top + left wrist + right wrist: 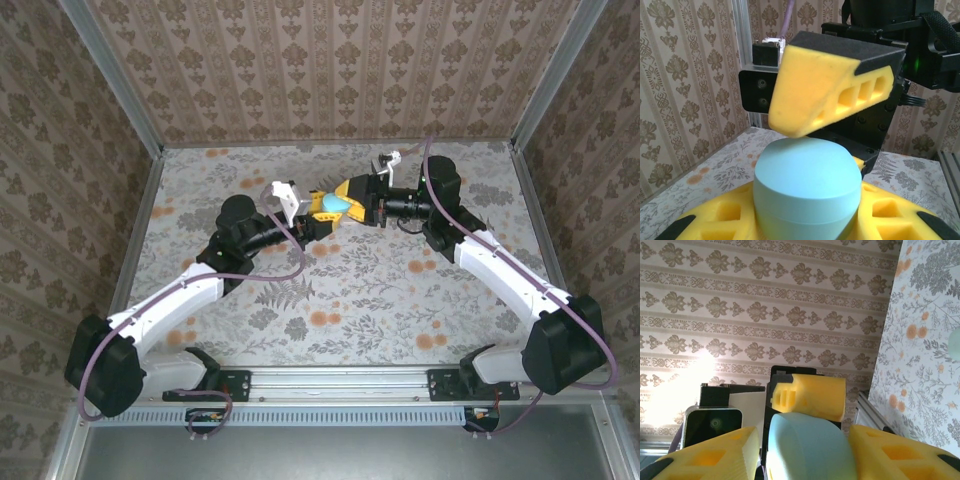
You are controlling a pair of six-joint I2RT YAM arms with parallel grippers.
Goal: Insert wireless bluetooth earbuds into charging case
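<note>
Left gripper: fingers narrowed onto the case and clamping its lower half; hold looks firm. Case: teal, closed, seam running level just above those fingers, domed half pointing toward the right arm; held up over the table, midway between both arms. Right gripper: jaws part-open, straddling the domed half from the opposite side, one finger at its crown; contact or grip cannot be told. Judged: left arm anchors, right works the free half.

Light teal charging case, floral table
</note>
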